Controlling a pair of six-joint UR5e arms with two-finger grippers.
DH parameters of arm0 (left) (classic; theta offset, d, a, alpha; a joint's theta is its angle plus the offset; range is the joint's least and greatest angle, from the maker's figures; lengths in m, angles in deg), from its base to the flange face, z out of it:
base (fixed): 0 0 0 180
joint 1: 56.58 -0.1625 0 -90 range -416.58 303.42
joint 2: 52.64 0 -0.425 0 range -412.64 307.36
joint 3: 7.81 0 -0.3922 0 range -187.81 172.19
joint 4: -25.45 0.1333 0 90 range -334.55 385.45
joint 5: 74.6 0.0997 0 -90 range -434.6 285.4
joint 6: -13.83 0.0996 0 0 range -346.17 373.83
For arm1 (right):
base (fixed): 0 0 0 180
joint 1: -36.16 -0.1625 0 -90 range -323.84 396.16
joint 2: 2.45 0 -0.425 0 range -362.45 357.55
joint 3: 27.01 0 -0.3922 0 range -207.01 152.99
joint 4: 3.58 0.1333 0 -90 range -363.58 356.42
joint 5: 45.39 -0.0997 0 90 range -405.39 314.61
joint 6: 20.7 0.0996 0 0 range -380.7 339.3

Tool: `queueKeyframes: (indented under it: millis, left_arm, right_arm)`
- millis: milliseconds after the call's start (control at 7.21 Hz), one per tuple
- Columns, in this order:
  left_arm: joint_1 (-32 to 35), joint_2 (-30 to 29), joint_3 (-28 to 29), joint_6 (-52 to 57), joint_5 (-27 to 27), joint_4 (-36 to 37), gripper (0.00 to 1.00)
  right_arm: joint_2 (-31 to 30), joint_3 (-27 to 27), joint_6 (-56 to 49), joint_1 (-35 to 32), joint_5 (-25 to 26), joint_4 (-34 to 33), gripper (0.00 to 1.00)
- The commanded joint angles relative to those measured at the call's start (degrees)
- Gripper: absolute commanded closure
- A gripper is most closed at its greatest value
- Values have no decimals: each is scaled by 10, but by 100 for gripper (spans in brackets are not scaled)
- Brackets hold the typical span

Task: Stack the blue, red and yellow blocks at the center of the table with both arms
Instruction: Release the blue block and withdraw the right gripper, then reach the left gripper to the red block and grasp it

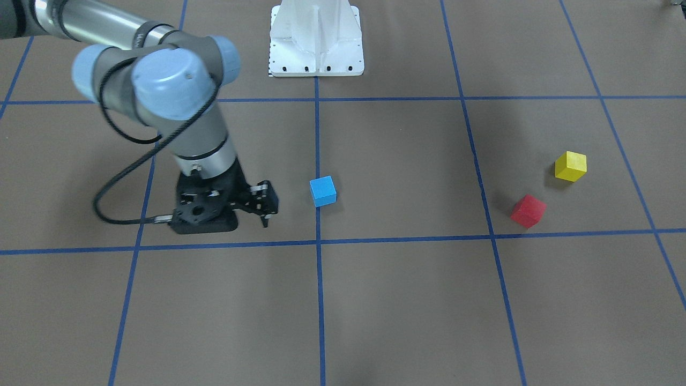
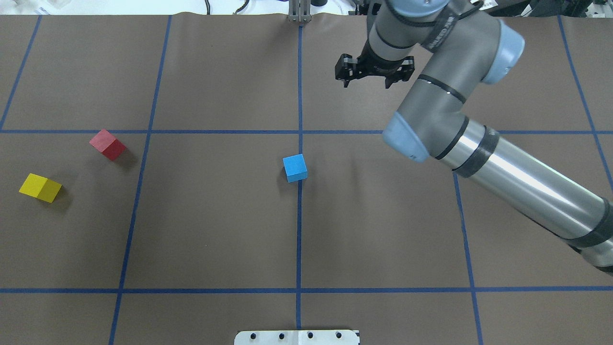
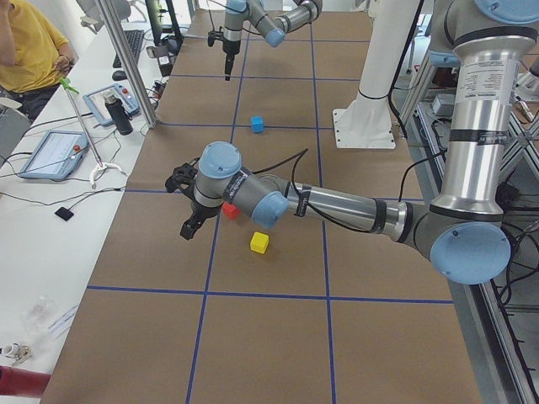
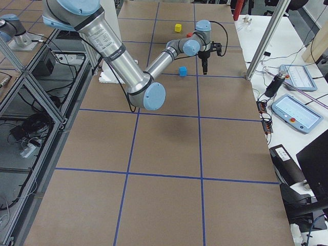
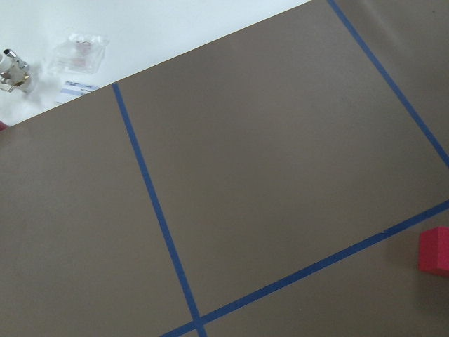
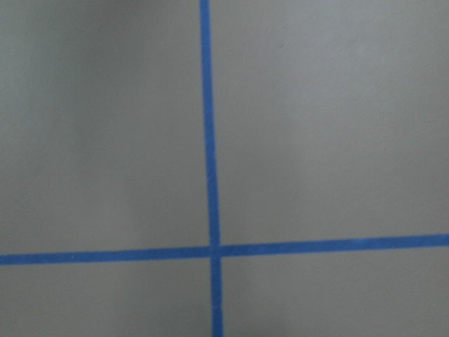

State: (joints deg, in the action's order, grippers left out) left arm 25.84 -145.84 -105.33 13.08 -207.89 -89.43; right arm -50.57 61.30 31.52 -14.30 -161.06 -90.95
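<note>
Even overhead light casts soft shadows beside the red block on the matte surface; the right wrist view is blurred.

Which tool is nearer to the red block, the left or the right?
Left. The left tool is close beside the red block, on its side away from the robot. The right tool is far off, on the other side of the blue block.
</note>
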Motion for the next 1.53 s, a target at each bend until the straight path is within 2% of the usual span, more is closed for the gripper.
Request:
queueKeyframes:
  millis: [0, 139, 278, 555, 833, 971, 1388]
  left_arm:
    - [-64, -8, -8, -64, 0, -14, 0]
    - [-106, -8, -7, -115, 5, -33, 0]
    - [-151, -14, -7, -143, 30, -37, 0]
    - [-224, -16, 0, -146, 92, -61, 0]
    - [-281, -27, 6, -177, 137, -63, 0]
    - [-292, -45, 23, -192, 142, -63, 0]
    - [-296, -105, 101, -189, 142, -64, 0]
  right_arm:
    - [-84, 12, -201, -120, -82, -1, 0]
    - [-131, 19, -295, -160, -85, 4, 0]
    - [-182, 20, -396, -206, -117, 4, 0]
    - [-277, 20, -570, -302, -161, 6, 0]
    - [-347, 19, -624, -367, -177, 6, 0]
    - [-367, 20, -624, -390, -177, 6, 0]
    - [-380, 22, -619, -391, -174, 7, 0]
